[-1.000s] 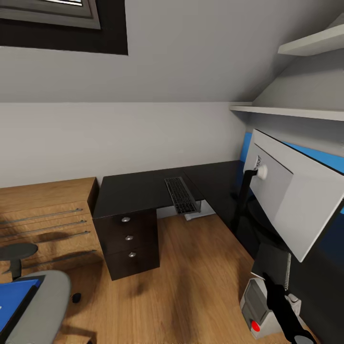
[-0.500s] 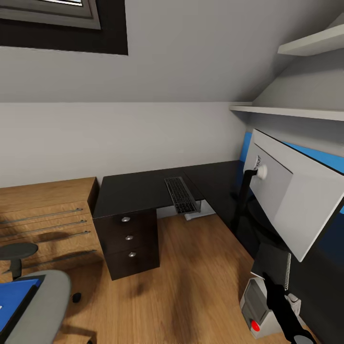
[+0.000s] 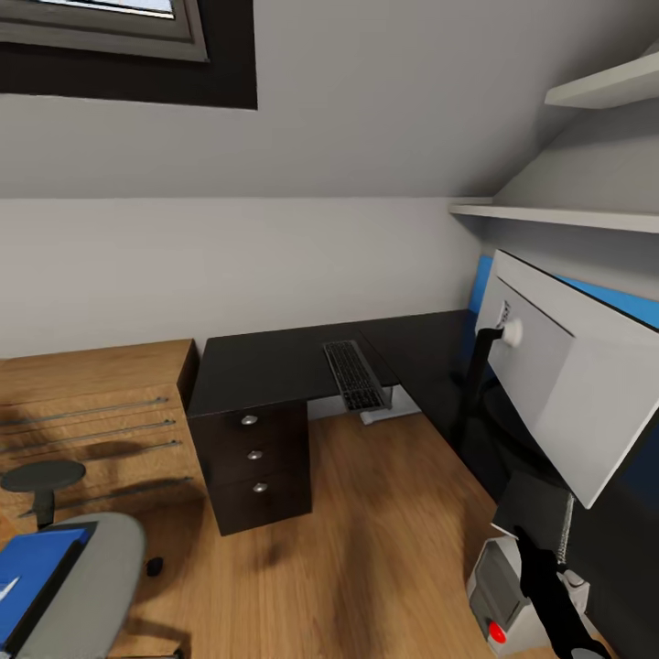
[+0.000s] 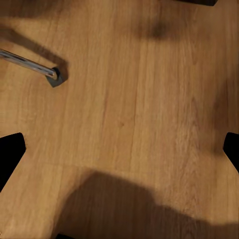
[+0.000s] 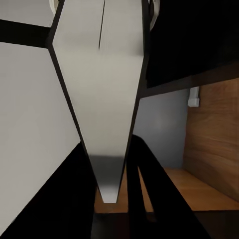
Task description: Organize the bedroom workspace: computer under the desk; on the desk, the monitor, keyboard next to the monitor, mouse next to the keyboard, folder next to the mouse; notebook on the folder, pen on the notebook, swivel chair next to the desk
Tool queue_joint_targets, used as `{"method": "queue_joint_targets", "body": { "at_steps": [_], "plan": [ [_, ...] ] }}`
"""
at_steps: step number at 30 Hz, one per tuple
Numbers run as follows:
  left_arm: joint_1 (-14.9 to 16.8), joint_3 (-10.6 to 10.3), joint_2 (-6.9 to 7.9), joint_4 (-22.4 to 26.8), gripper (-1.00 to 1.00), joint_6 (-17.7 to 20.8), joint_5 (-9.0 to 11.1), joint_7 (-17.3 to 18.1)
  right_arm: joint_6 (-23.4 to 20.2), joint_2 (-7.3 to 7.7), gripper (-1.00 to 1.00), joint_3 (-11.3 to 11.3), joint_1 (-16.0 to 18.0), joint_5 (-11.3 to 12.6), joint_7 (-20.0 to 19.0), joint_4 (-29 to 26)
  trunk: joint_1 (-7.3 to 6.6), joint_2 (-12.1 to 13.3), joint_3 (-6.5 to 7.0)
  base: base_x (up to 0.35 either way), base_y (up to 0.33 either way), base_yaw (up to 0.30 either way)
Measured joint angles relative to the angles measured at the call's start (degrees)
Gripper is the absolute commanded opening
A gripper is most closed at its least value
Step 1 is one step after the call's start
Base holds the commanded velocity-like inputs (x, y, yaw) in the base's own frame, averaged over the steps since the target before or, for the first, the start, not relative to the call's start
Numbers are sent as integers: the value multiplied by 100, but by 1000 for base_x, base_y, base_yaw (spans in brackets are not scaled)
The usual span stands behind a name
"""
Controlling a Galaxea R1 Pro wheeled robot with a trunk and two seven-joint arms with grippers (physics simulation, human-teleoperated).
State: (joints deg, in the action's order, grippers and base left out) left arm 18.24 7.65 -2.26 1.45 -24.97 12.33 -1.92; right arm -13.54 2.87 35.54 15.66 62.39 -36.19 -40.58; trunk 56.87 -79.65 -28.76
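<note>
Wood floor (image 3: 384, 513) runs under black desk (image 3: 275, 361); keyboard (image 3: 355, 374) overhangs its edge, monitor (image 3: 567, 384) at 3 o'clock. Swivel chair (image 3: 87, 586) w/ folder (image 3: 32, 577) at 8 o'clock. L gripper (image 4: 119, 149) jaws spread wide, empty; R gripper state can't tell.

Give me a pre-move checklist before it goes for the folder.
1. Folder on the swivel chair seat: ok, blue corner visible at the head view's lower left.
2. Keyboard on the desk: ok, though it overhangs the front edge.
3. Monitor on the desk: ok, stand upright.
4. Computer under the desk: ok, red light visible.
5. Left tool state: cannot tell; dark shapes at the wrist view's edges over wood floor.
6. Mouse, notebook, pen located: cannot tell.
</note>
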Motion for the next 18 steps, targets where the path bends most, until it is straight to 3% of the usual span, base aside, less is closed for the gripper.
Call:
{"method": "queue_joint_targets", "body": {
  "at_steps": [6, 18],
  "plan": [
    [0, 0, 0, 0, 100, 0, 0, 0, 7, 167, -100, 5, 0, 5, 30, 132, 0, 0, 36, 0, 0, 185],
    [-1, 0, 0, 0, 100, 0, 0, 1, 48, 170, -100, 12, 4, -6, 10, -6, 0, 0, 112, 0, 0, 192]
  ]
}}
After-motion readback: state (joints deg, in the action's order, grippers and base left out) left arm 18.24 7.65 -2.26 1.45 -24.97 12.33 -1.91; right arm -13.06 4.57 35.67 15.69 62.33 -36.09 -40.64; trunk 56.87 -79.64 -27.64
